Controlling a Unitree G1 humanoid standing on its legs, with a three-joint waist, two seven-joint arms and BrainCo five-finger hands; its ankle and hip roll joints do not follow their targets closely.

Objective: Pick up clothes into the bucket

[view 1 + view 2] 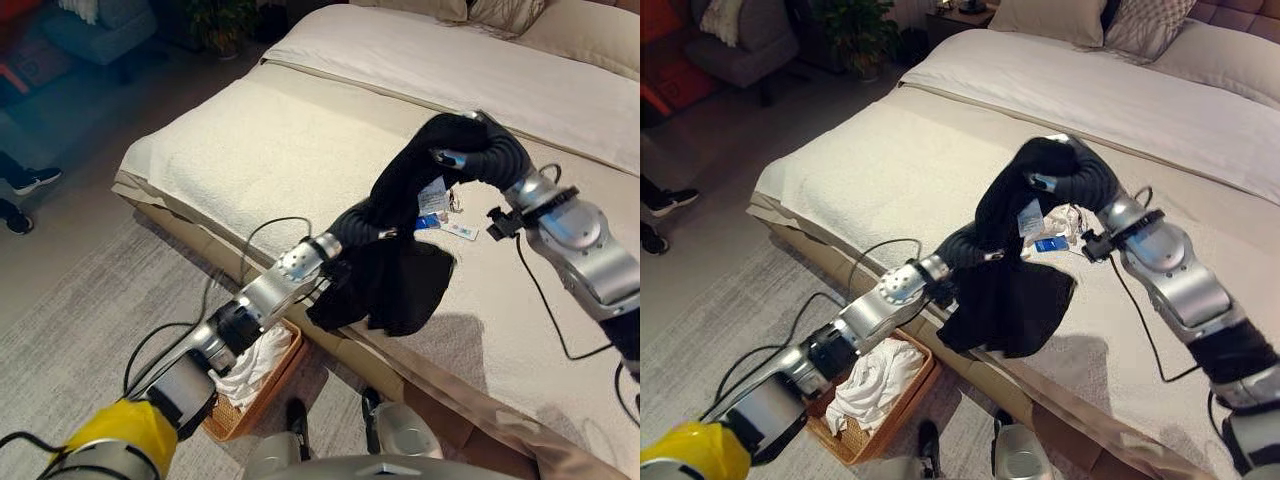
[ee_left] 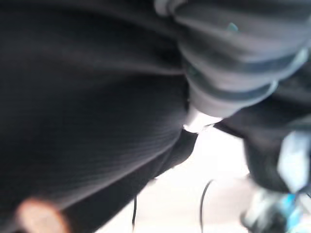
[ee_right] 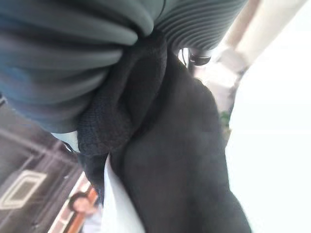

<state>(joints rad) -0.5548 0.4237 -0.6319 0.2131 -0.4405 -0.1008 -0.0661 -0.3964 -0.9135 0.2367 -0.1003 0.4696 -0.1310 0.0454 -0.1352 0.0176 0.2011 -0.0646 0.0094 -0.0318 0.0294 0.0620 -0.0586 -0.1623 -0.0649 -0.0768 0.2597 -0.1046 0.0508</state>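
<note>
Both hands are up over the near edge of the bed, sharing one black garment.

Right hand: highest point in the head views, dark ribbed cover bent over the top of the garment. The cloth bunches directly under it; in the right wrist view the black knit presses up against the ribbed cover. Fingers are in the fabric, closed on it; I cannot tell whether they are starting to release.

Left hand: lower and nearer the bed edge, ribbed cover running into the side of the garment. The left wrist view shows black ribbed cloth right against the hand. Fingers are in the cloth, gripping it; whether they are still closing cannot be read.

Garment: lifted clear of the bedcover at the top and hanging between the two hands, its wider lower part drooping by the bed's near edge. White and blue tags show just under the right hand.

Wicker basket: on the floor against the bed's side, below the left arm, with white clothing already inside. The black garment is not in it.
</note>
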